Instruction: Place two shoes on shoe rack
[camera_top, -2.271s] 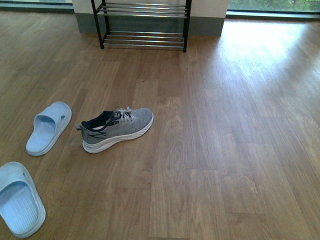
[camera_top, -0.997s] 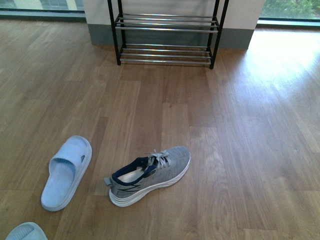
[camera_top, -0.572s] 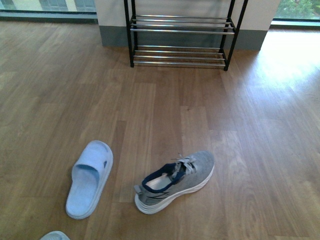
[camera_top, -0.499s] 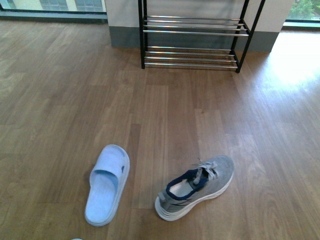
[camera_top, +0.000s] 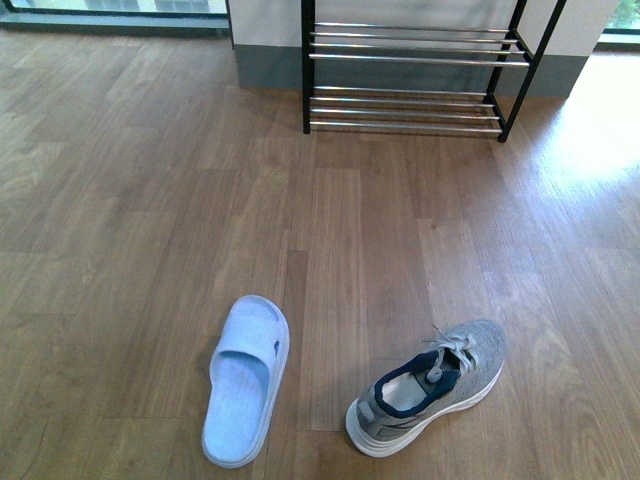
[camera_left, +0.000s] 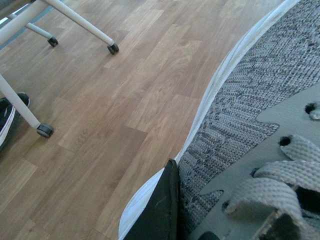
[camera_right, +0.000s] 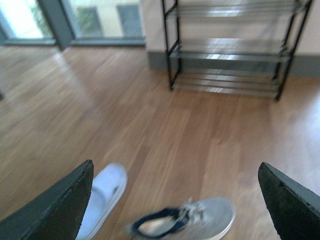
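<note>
While floor sneaker (camera_top: 428, 387) lies on the wood floor (camera_top: 120, 200), held sneaker (camera_left: 250, 100) sits in the left claw (camera_left: 170, 192); shoe rack (camera_top: 410, 70) stands well apart.

Front view: rack against the far wall, black frame, chrome bars. Floor sneaker is grey knit with white sole and navy lining, upright, toe angled toward the rack. Pale blue slide sandal (camera_top: 247, 380) lies near it on the left, not touching. Left wrist view: held sneaker fills much of the frame above the floor, laces showing. One black finger (camera_left: 160, 215) presses against its white sole edge, the opposite finger is hidden, and the claw is pinching the shoe. White caster legs (camera_left: 75, 22) and a dark shoe (camera_left: 7, 120) lie beyond. Right wrist view, blurred: right claw (camera_right: 175, 170) spread wide, holding nothing. Floor sneaker and sandal lie between its fingers, rack at the far wall.
</note>
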